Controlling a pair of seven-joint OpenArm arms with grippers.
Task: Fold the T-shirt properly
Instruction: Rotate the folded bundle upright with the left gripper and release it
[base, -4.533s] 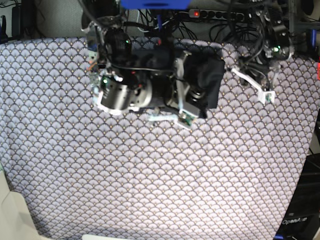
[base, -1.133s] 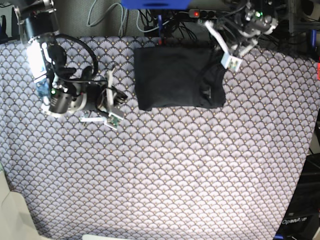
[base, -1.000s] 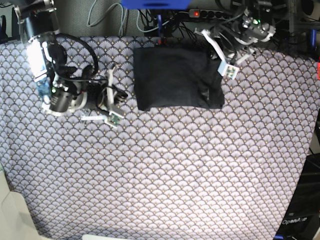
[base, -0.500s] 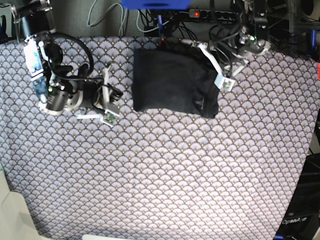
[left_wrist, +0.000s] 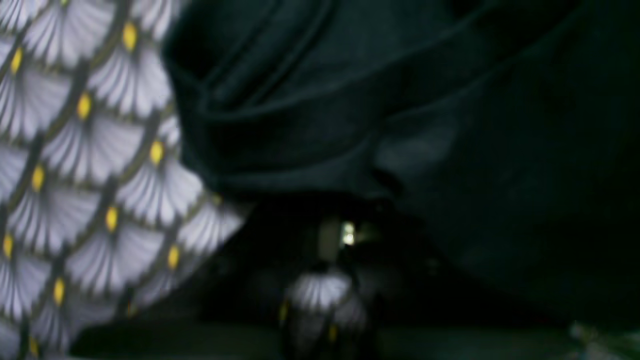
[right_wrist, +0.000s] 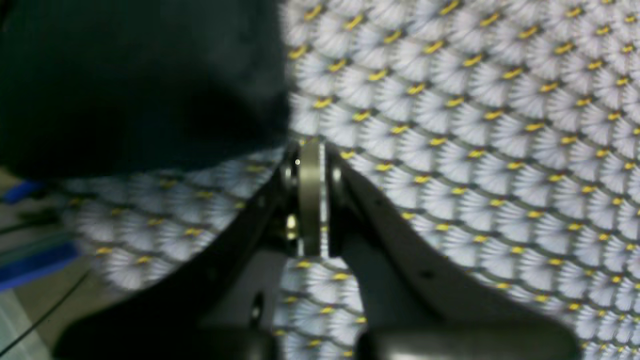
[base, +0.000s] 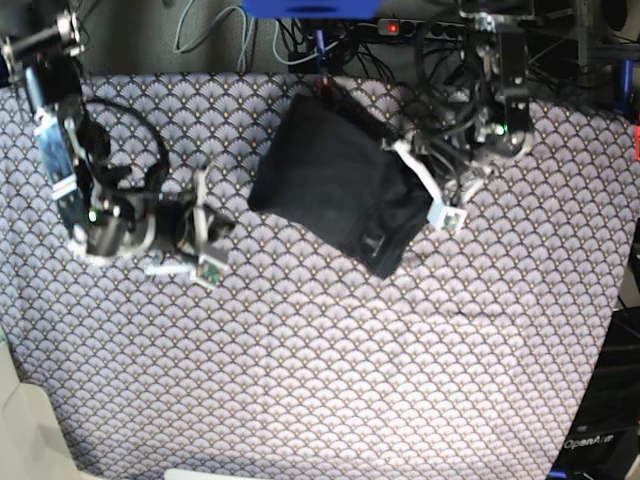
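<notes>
We have the T-shirt (base: 340, 185) folded into a compact black bundle near the far edge of the tablecloth (base: 330, 380), lying skewed — its long edges run at a slant to the table's sides. The left gripper (base: 440, 205) sits at the bundle's right edge; our left wrist view shows dark cloth folds right up against the camera, so we judge its jaws pinched on a layer of the shirt, though the fingertips themselves are lost in shadow. The right gripper (right_wrist: 310, 200) is closed on nothing, its 2 fingers pressed together over bare tablecloth just to the side of the shirt.

The step in hand looks like squaring the bundle. To do it well we should drag low and slowly, so the stacked layers slide as 1 and do not peel apart, and let go only once the edges lie flat.
</notes>
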